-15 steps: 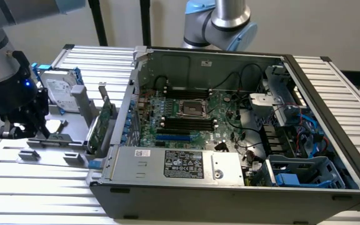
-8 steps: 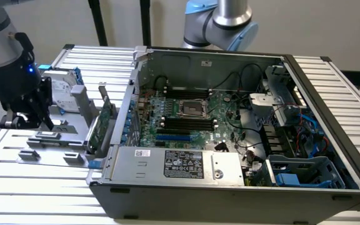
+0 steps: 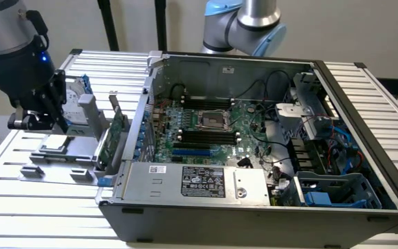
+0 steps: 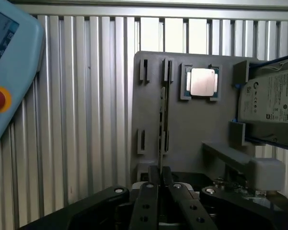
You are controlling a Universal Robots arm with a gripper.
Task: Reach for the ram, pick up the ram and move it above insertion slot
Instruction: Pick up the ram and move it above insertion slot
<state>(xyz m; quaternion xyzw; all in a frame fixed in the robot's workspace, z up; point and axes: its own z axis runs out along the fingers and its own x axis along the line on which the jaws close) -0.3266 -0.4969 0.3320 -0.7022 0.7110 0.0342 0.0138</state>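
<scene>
The ram [image 4: 162, 120] is a thin green stick held in my gripper above a grey holder tray [image 4: 191, 129]. My gripper [image 4: 159, 175] holds the stick by its near end, which passes out of sight behind the black fingertips [image 4: 152, 178]. The two fingers stand pressed close together with only a hairline gap and the stick clamped between them. In the exterior view my gripper [image 3: 47, 122] hangs over the same tray [image 3: 60, 155] at that view's left, outside the open computer case [image 3: 254, 135]. The black memory slots [image 3: 209, 136] lie on the motherboard inside the case.
The tray carries a CPU [image 4: 202, 82], a hard drive [image 4: 270, 98] and a taller green card [image 3: 116, 132] standing beside the case wall. A teach pendant [image 4: 9, 62] with a red button lies on the ribbed table. A second arm [image 3: 247, 26] stands behind the case.
</scene>
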